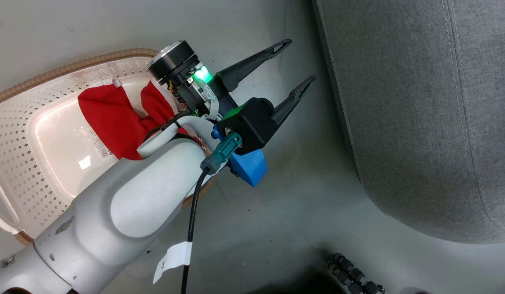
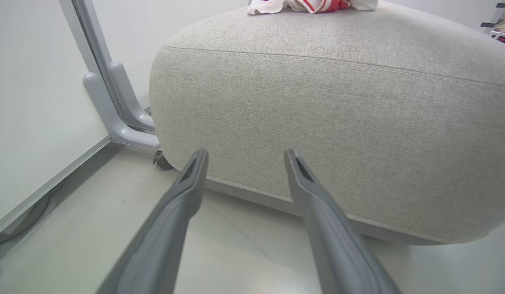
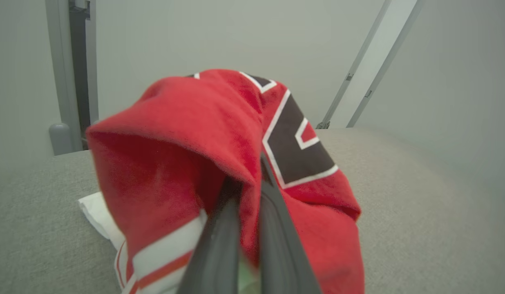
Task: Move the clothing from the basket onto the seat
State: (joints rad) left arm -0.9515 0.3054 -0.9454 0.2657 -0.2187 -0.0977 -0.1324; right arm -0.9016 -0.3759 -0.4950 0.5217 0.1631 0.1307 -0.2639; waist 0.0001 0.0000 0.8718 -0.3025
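Right jaws clamping one jersey (image 3: 175, 134) on one seat (image 3: 420, 196), left jaws wide, one red garment (image 1: 109, 118) in one basket (image 1: 15, 134)

You can log the seat (image 2: 318, 102) as coarse woven cloth, matt, with a stitched seam. The basket (image 1: 15, 134) is smooth perforated plastic, glossy where its floor catches light; you will find its rim (image 1: 72, 65) looks woven. The label (image 1: 100, 146) is paper. The plain red garment (image 1: 109, 118) is soft matt cloth. The jersey (image 3: 175, 134) is slightly fuzzy cloth. On the left gripper (image 1: 299, 59), the fingers (image 1: 252, 63) are matt dark plastic. The floor (image 1: 297, 212) is smooth with a faint sheen.
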